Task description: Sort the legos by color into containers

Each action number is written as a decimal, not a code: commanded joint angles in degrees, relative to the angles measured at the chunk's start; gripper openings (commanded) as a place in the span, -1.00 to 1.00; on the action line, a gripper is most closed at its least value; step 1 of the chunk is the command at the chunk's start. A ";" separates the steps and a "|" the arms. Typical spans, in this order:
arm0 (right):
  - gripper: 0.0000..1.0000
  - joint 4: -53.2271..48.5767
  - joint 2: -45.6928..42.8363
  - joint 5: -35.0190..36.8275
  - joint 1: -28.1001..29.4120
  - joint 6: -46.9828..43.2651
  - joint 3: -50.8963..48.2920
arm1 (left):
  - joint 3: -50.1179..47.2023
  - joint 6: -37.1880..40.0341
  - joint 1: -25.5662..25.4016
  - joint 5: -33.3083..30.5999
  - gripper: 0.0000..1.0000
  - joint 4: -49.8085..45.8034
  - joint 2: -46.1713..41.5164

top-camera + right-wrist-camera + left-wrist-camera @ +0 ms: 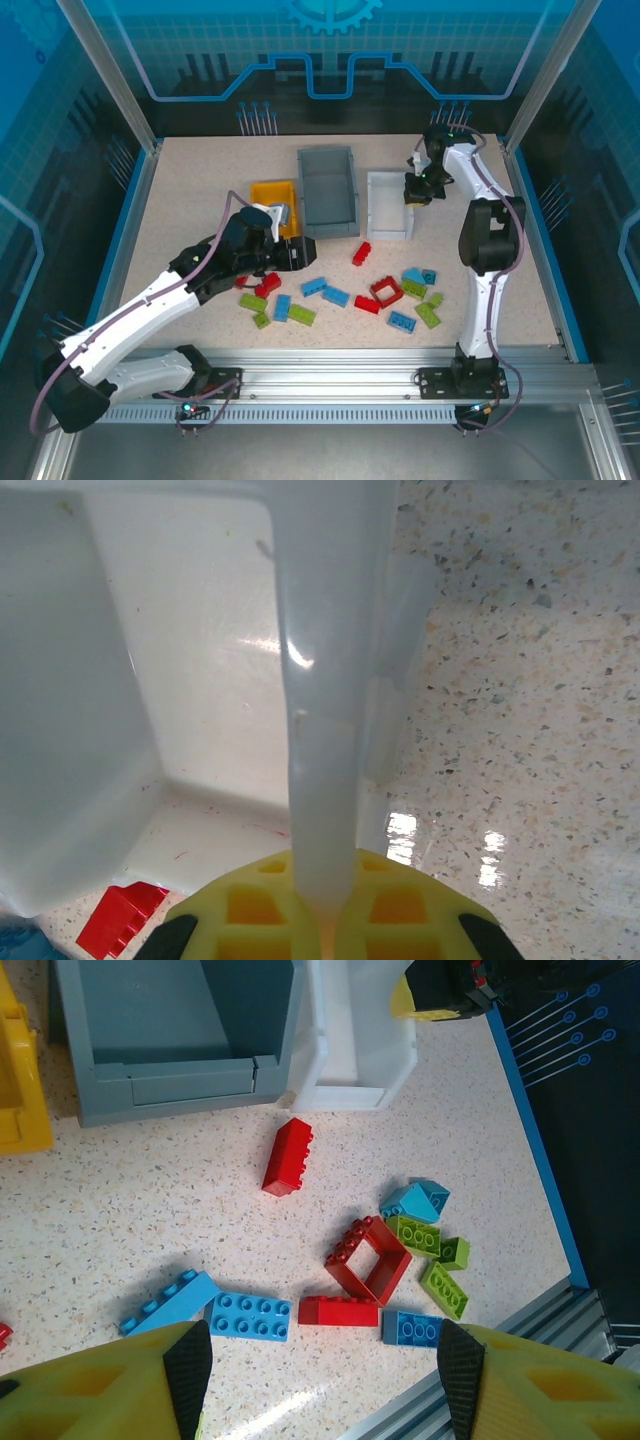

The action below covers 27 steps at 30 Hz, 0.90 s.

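Counter (190,200): speckled top, blue-edged. Three bins stood in a row toward the middle of its far edge, each just beside the next. The yellow bin (262,190) was on the left, the grey bin (330,195) in the middle and the white bin (388,207) on the right. Legos (336,295) in red, light blue and lime green lay loose between the bins and the near edge, most of them right of centre. One red brick (361,253) lay apart from the rest, near the white bin's near side. An open red frame (385,291) lay within the group, just beside green pieces. The left end effector (303,251) hung at the yellow bin's near right corner, fingers spread with nothing between them. The right end effector (418,190) was pressed together on the white bin's right wall, pinching it.
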 commanded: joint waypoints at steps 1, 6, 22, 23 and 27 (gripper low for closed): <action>-0.89 -2.93 2.52 0.90 1.07 -1.52 1.38 | -0.44 -0.53 -0.39 0.96 0.29 -0.57 0.42; -0.59 -1.59 1.40 2.05 1.83 -0.42 2.41 | -0.44 -0.64 -0.35 1.00 0.29 -0.57 0.36; -0.05 11.72 -27.92 14.64 7.12 13.06 -17.15 | -1.61 -1.00 -2.03 -0.98 0.29 -0.16 -1.65; -0.06 13.74 -30.92 15.32 8.93 16.01 -21.40 | -2.11 -0.86 -2.54 -1.62 0.28 0.02 -2.17; -0.02 23.17 -40.67 17.26 18.12 26.22 -37.28 | -5.16 0.40 -5.25 -4.57 0.31 1.87 -5.50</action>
